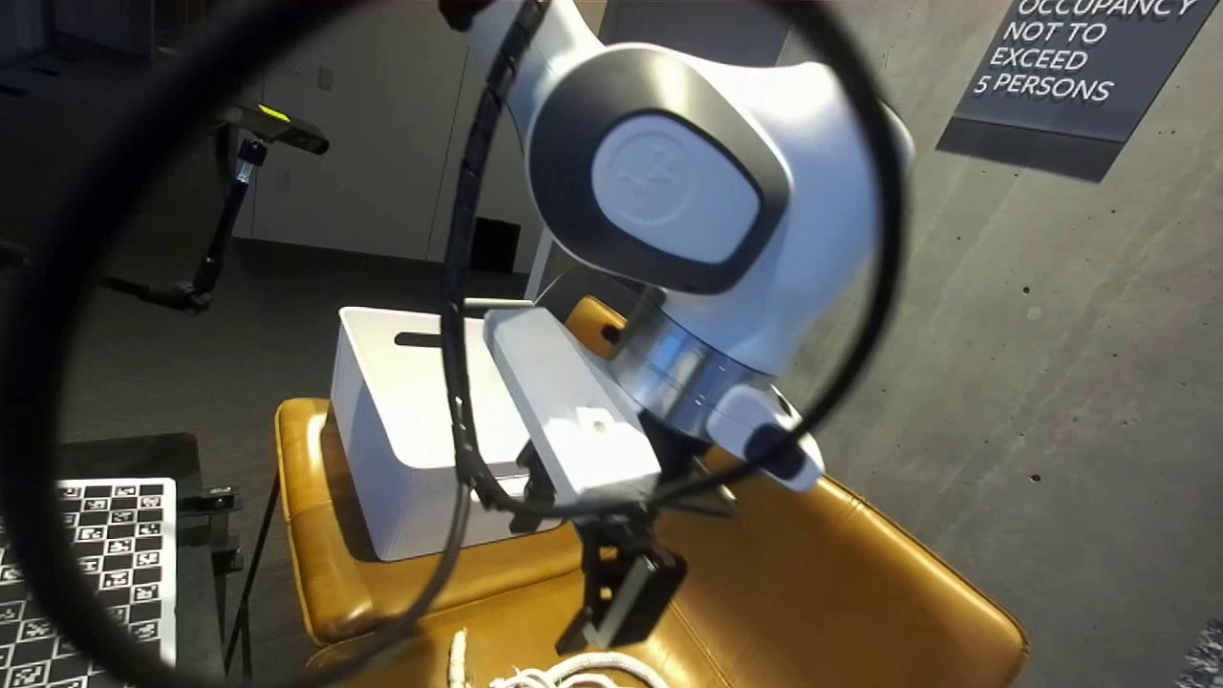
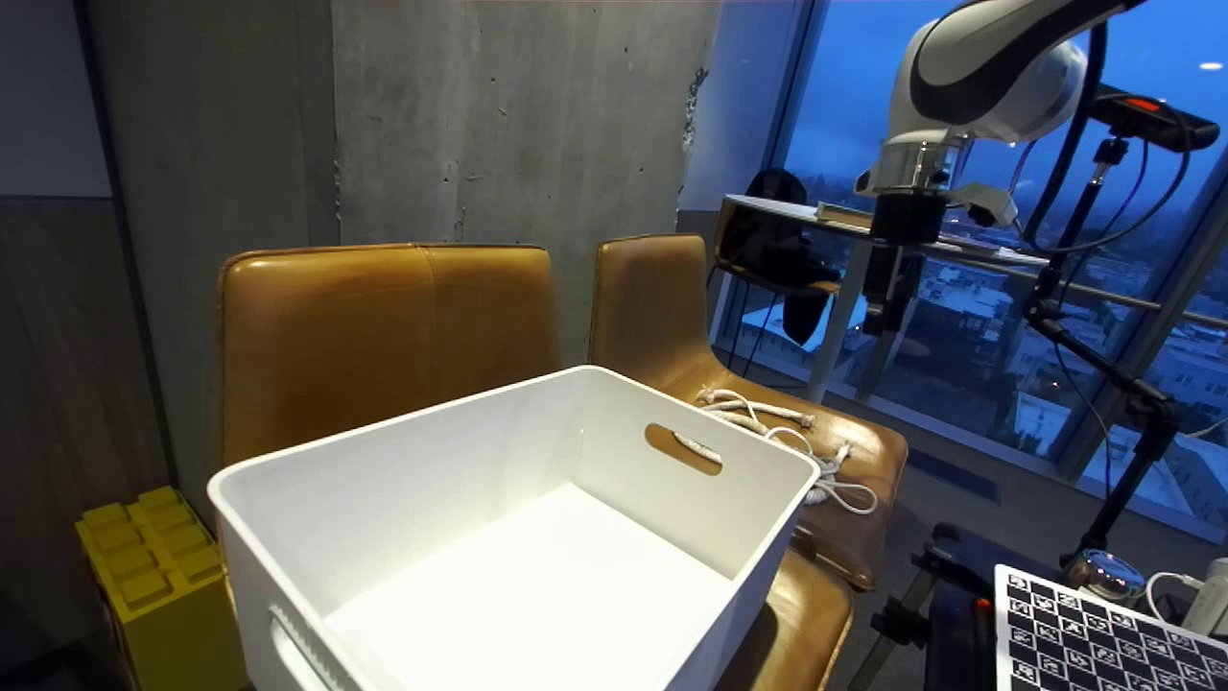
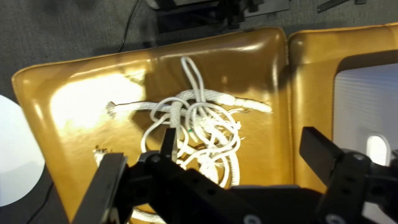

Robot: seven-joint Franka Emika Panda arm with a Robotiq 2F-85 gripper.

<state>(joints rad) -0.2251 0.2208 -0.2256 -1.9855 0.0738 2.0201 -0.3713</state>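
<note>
Rope [image 3: 209, 123] lies in a loose tangle beside the white bin [image 2: 470, 489], on the neighbouring tan chair [image 3: 264, 169]; your hand [image 2: 886, 312] hangs above that chair, also to the bin's side, spread wide with nothing held; you have a yellow studded box [image 2: 163, 581] near the bin, on its opposite side from the rope.

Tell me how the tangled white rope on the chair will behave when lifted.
Probably floppy: the white rope lies in loose, curling loops. Overlapping strands may snag and rise together. A frayed end might shed fibres.
</note>
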